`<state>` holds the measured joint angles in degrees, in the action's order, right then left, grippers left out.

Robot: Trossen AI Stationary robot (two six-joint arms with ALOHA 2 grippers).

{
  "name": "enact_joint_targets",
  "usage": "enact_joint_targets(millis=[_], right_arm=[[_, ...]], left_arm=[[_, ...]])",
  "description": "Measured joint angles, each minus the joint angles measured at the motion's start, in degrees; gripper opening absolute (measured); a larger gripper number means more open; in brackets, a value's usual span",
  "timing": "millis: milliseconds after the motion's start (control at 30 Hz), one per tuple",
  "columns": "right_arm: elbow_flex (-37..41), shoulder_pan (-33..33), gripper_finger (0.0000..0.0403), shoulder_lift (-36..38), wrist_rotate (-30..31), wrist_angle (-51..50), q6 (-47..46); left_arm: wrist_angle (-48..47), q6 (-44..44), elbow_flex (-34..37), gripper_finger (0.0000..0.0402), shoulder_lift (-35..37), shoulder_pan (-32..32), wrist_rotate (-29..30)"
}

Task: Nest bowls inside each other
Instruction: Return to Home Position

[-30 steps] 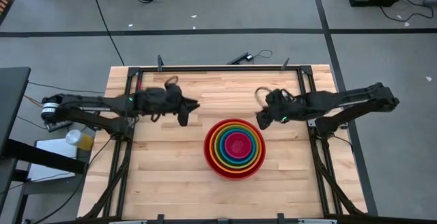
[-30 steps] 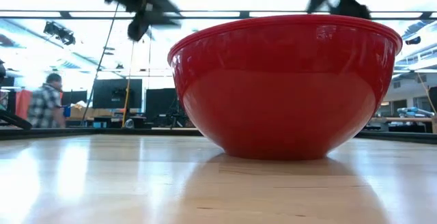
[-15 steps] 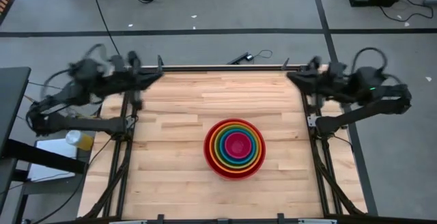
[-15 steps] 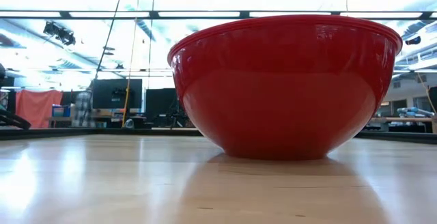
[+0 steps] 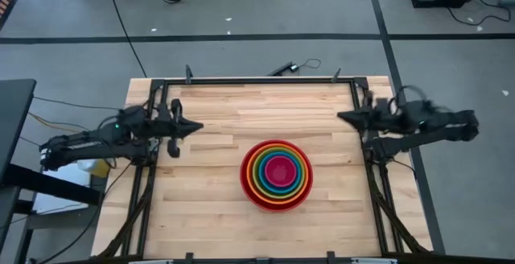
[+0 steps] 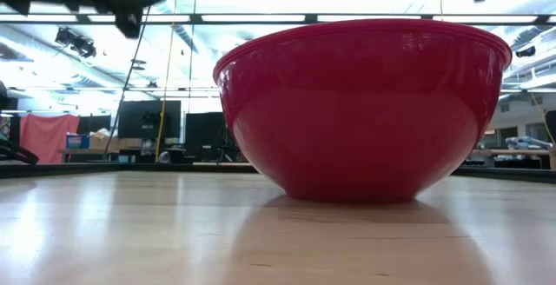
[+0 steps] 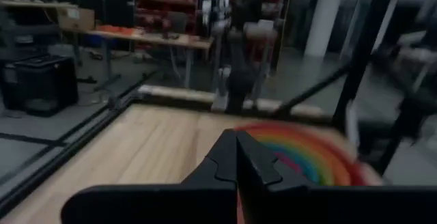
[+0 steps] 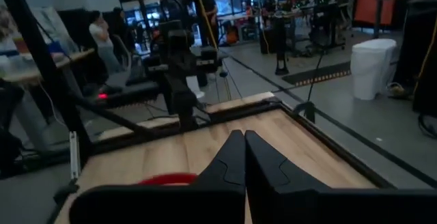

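The bowls (image 5: 278, 174) sit nested in one stack at the table's middle: red outermost, then orange, green and blue rings, with pink in the centre. The red bowl (image 6: 365, 111) rests on its base on the wooden top. My left gripper (image 5: 197, 125) is shut and hovers level over the table's left edge, pointing toward the right. My right gripper (image 5: 342, 117) is shut and hovers level by the right edge, pointing left. The left wrist view shows the shut gripper (image 7: 236, 136) with the bowls (image 7: 300, 152) beyond it. The right wrist view shows my right gripper (image 8: 244, 135) and the red rim (image 8: 171, 179).
A black metal frame (image 5: 257, 80) runs along the table's far edge and down both sides. The wooden top (image 5: 209, 208) lies bare around the stack. A person (image 8: 95, 29) stands in the room beyond the table.
Both grippers have drawn back from beside the bowl stack, the left toward the table's left edge and the right toward its right edge. Both have tipped up to level and shut with nothing between the fingers. The nested bowls have stayed in place.
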<state>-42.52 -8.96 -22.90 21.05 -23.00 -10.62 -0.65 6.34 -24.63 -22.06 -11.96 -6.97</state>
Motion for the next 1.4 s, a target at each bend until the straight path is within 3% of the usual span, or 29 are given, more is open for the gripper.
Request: enact_joint_targets(millis=[200, 400, 600, 800, 1033, 1233, 1400], right_arm=[[17.28, 0.58, 0.0002, 3.06, -2.5, 19.9, -0.55], [26.67, 0.42, 0.0002, 6.23, -2.89, 23.06, -1.27], [35.21, 1.02, 0.0002, 15.54, -3.81, 27.38, -3.34], [37.71, 1.02, 0.0002, 22.84, -4.65, 27.02, -1.63], [37.94, 1.89, 0.0003, 22.78, -5.94, 19.44, -3.6], [41.23, 2.24, 0.0003, 22.78, -6.22, 25.48, -5.8], [42.16, 2.3, 0.0003, 22.53, -6.16, 26.87, -5.54]], left_arm=[[3.78, 1.56, 6.63, 0.0, 0.49, -1.62, 1.13], [4.05, -1.72, 9.18, 0.0, 2.75, -3.23, 1.17], [5.19, -1.04, 12.89, 0.0, 8.76, -4.7, 1.02], [14.07, 1.8, 19.58, 0.0, 9.88, -4.89, 1.25], [17.11, 3.74, 23.41, 0.0, 8.57, -4.57, 0.1], [16.29, 4.19, 24.11, 0.0, 8.64, -1.37, -5.17], [16.32, 3.35, 24.13, 0.0, 8.72, 0.0, -5.85]])
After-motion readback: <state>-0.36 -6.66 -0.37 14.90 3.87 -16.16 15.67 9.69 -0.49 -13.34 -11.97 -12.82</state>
